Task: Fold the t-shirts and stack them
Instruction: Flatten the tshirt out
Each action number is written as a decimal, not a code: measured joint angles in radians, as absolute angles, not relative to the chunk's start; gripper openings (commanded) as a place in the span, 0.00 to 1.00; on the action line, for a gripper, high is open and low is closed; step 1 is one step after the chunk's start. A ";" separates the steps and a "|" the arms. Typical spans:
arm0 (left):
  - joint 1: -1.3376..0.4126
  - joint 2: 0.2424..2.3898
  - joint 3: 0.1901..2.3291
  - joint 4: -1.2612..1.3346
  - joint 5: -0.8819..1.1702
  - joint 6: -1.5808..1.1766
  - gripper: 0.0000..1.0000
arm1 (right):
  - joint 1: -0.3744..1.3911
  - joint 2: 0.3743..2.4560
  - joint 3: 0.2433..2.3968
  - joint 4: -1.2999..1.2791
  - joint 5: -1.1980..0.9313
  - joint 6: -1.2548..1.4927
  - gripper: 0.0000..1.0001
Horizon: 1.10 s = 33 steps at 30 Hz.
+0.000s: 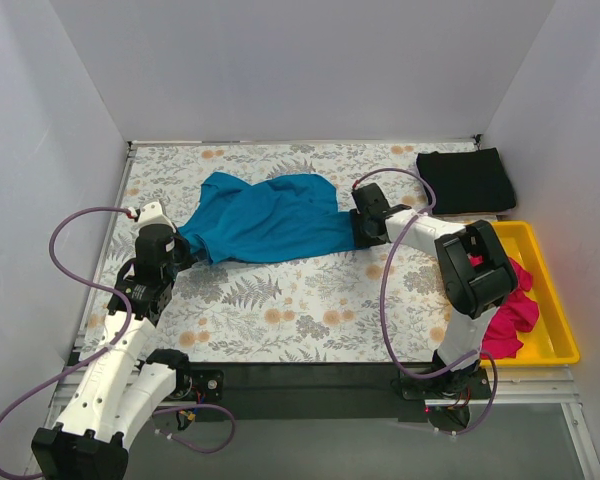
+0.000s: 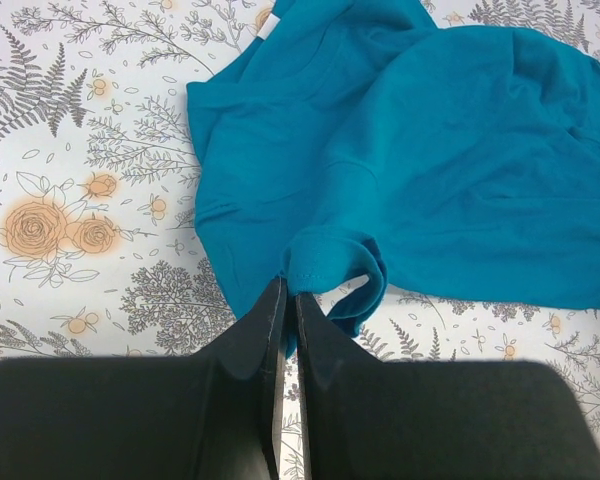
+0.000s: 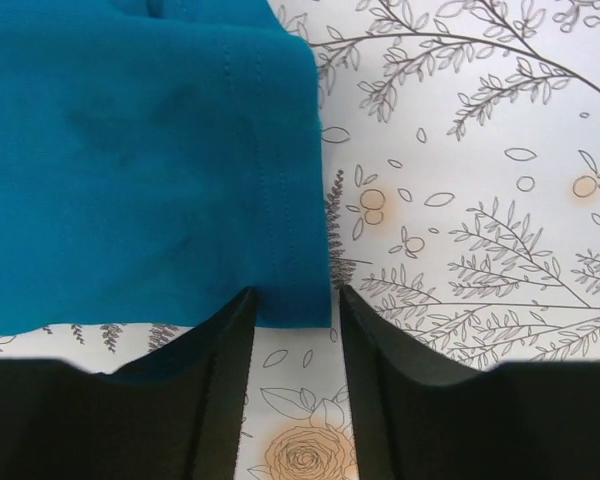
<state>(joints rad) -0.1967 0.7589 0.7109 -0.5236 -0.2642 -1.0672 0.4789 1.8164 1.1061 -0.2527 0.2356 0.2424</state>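
Near the left edge: left gripper (image 1: 183,250) (image 2: 285,292), smooth black jaws pressed almost together, pinching a rolled hem fold of the teal-blue t-shirt (image 1: 265,215) (image 2: 430,150). Soft, creased cotton, spread rumpled across the middle of the table toward the far edge, over a floral tablecloth (image 1: 280,310) printed with grey ferns and orange roses. At the shirt's right end: right gripper (image 1: 358,230) (image 3: 295,300), jaws narrowly apart, straddling a flat, double-stitched hem corner without clamping it. In the far right corner: black t-shirt (image 1: 467,180), folded into a tidy rectangle. Along the right edge: yellow plastic tray (image 1: 555,300), glossy, holding the magenta-pink t-shirt (image 1: 510,315), bunched and partly hidden behind the right arm.
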 measured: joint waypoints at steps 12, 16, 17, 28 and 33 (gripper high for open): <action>-0.199 0.771 0.711 -0.523 -0.279 -1.067 0.00 | 0.500 1.826 1.116 -0.241 0.271 0.232 0.01; -0.199 0.833 0.722 -0.513 -0.290 -1.071 0.00 | 0.489 1.803 1.135 -0.316 0.311 0.200 0.01; -0.199 0.857 0.734 -0.510 -0.299 -1.071 0.00 | 0.484 1.794 1.149 -0.334 0.318 0.193 0.01; -0.182 1.144 1.306 -0.432 -0.498 -0.911 0.00 | 0.440 1.505 1.625 -0.440 0.398 0.030 0.01; -0.183 1.074 1.491 -0.332 -0.566 -0.721 0.00 | 0.441 1.285 1.692 -0.441 0.367 -0.061 0.01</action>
<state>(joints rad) -0.1825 1.0740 1.4906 -0.3325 -0.5655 -0.7208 0.4408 1.2854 1.6924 -0.4408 0.3672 -0.0612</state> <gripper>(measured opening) 0.029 0.022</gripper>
